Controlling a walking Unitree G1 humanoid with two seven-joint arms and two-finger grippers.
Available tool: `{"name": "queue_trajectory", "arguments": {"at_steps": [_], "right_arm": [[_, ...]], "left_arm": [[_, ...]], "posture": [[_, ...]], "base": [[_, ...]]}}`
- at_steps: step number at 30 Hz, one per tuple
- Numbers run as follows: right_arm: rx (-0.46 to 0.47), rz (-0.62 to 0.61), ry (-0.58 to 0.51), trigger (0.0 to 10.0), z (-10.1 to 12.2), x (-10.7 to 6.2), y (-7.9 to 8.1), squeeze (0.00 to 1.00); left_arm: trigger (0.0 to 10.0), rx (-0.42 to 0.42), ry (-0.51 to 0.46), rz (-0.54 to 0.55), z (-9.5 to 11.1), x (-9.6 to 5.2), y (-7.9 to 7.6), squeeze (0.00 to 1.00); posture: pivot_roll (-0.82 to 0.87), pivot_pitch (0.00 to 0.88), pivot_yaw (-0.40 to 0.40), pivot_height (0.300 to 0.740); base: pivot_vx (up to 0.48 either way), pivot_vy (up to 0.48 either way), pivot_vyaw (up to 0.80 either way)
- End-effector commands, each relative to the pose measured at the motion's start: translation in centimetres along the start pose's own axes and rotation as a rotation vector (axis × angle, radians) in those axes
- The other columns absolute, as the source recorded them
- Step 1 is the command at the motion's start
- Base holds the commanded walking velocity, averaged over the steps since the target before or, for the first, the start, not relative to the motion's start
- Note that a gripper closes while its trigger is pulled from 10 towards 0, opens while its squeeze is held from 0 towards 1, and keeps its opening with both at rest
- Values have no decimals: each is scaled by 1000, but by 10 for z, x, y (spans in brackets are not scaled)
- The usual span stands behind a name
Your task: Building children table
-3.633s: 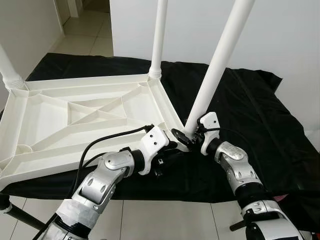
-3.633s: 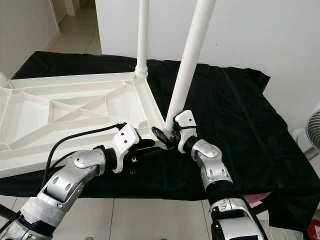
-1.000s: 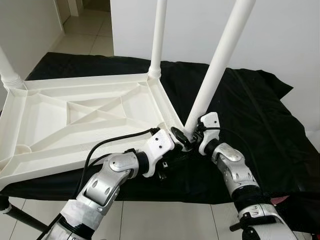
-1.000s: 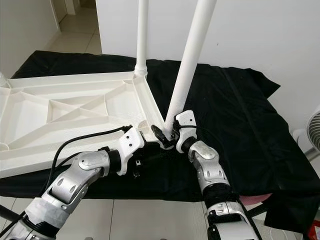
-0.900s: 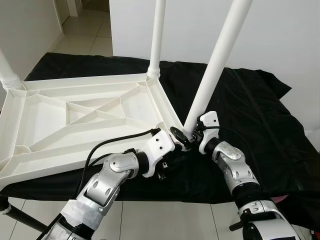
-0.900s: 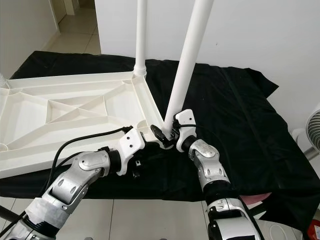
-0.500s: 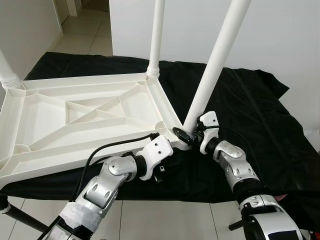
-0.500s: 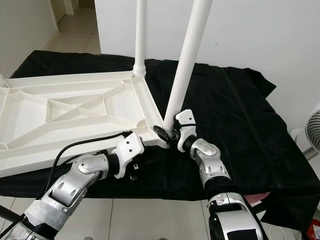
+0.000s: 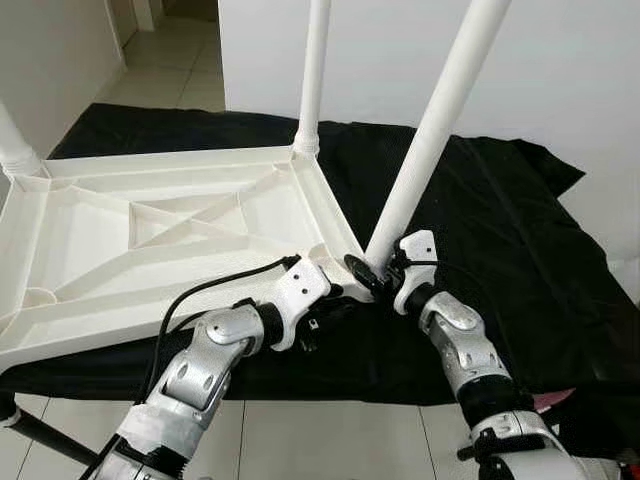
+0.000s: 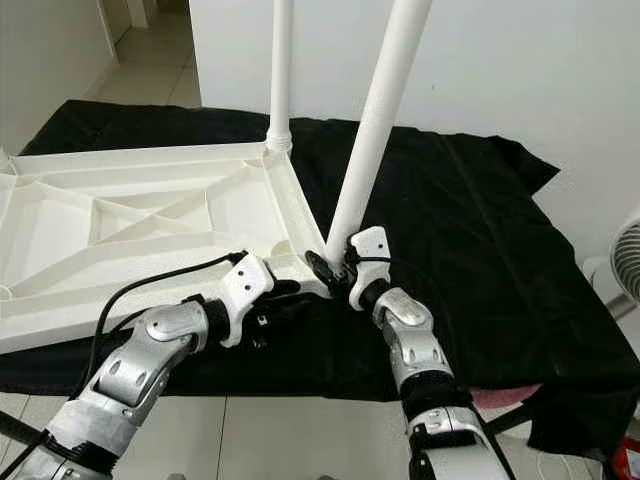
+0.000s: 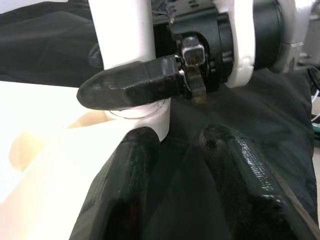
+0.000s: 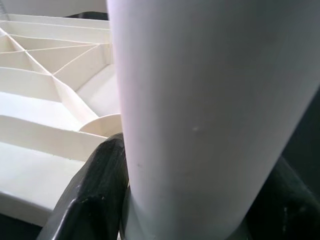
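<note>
A white plastic tabletop (image 9: 120,322) lies upside down on a black cloth (image 9: 500,220). One white leg (image 9: 314,70) stands upright in its far right corner and another (image 9: 12,140) in the far left corner. A third leg (image 9: 430,130) leans over the near right corner. My right gripper (image 9: 371,274) is shut on this leg's base, and a black finger (image 12: 100,185) shows beside the leg (image 12: 200,100). My left gripper (image 9: 335,303) is open just below that corner, with one finger (image 11: 125,195) against the tabletop's edge and the other (image 11: 240,170) over the cloth.
The cloth hangs over a low platform, with tiled floor (image 9: 300,440) in front of it and a white wall close behind. A white fan (image 10: 630,262) stands at the right edge. A black cable (image 9: 215,287) runs along my left arm.
My left gripper has sunk a little and drawn closer to the near right corner. The right gripper still holds the leaning leg at about the same tilt.
</note>
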State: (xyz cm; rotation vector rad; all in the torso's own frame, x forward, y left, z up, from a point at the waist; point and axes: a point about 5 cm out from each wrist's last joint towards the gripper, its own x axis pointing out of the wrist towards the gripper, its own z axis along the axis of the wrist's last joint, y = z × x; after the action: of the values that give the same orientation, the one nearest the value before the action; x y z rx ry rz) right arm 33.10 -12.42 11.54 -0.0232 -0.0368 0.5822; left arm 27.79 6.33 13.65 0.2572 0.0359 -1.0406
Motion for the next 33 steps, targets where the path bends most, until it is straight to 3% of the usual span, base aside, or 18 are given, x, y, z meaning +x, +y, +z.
{"name": "queue_trajectory", "arguments": {"at_steps": [1, 5, 9, 11, 14, 16, 22, 24, 33], "right_arm": [[13, -18, 24, 10000, -6, 1, 9, 0], [21, -127, -6, 10000, -2, 2, 20, 0], [23, -169, -10, 10000, -1, 1, 21, 0], [49, -326, 5, 10000, -3, -1, 18, 0], [49, -326, 5, 10000, -3, -1, 18, 0], [44, -439, -6, 10000, -1, -3, 24, 0], [74, -501, -9, 10000, 0, -7, 29, 0], [75, -512, -12, 10000, 1, -11, 24, 1000], [55, -475, 2, 10000, 0, -12, 22, 1000]], "left_arm": [[10000, -4, 18, 180, -3, -1, 11, 0], [10000, 6, 27, 197, -2, -2, 18, 0], [10000, 10, 28, 198, -2, -2, 18, 0], [10000, 11, 28, 204, -2, -4, 20, 0], [10000, 11, 28, 204, -2, -4, 20, 0], [10000, 9, 25, 206, -1, -3, 20, 0], [10000, 3, 13, 204, 2, 0, 21, 0], [10000, 4, 14, 196, 2, 0, 21, 0], [10000, 8, 17, 194, 2, -1, 22, 0]], "posture": [[15, 0, -77, 740], [14, 1, -86, 740], [7, 2, -89, 740], [-16, 4, -99, 740], [-16, 4, -99, 740], [-35, 11, -95, 740], [-48, 13, -91, 740], [-48, 11, -89, 740], [-43, 8, -85, 740]], "base": [[0, 0, 0], [0, 0, 0], [0, 0, 0], [0, 0, 0], [0, 0, 0], [0, 0, 0], [0, 0, 0], [0, 0, 0], [0, 0, 0]]}}
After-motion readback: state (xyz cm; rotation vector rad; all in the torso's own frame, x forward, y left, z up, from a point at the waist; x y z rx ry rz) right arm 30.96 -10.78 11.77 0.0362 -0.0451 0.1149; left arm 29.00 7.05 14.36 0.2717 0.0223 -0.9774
